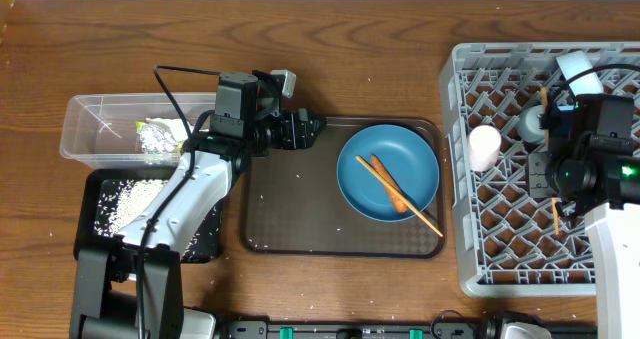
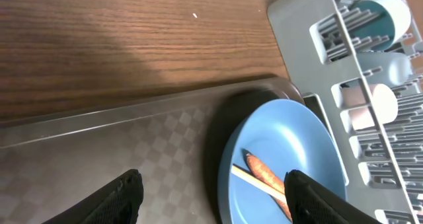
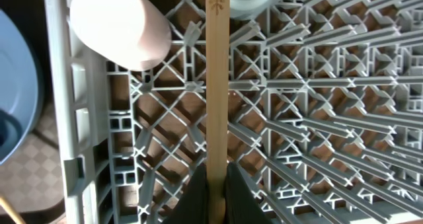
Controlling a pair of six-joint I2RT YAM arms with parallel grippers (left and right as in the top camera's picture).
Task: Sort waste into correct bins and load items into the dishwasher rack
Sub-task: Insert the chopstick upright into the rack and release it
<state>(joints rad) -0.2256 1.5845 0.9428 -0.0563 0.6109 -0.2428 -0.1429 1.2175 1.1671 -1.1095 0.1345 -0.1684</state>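
overhead: the left gripper [image 1: 300, 129] is hovering over the left end of the brown tray [image 1: 300, 229], just right of the clear tub [image 1: 85, 129], with its jaws spread and gripping nothing. the blue plate [image 1: 400, 159] is sitting on that tray, carrying a loose chopstick [image 1: 425, 219] and the carrot piece [image 1: 388, 179]. the right gripper [image 1: 553, 189] is hanging over the grey rack [image 1: 500, 249]; the arm is hiding its jaws here.

left wrist: the dark fingers [image 2: 310, 197] are standing wide apart, touching nothing. below the gap the plate is lying on the tray, with the rack just beyond it.

right wrist: the jaws are pressing together on a held chopstick [image 3: 217, 85], pinching its middle. the stick is running over the rack's lattice, beside the white cup [image 3: 119, 26] lying inside.
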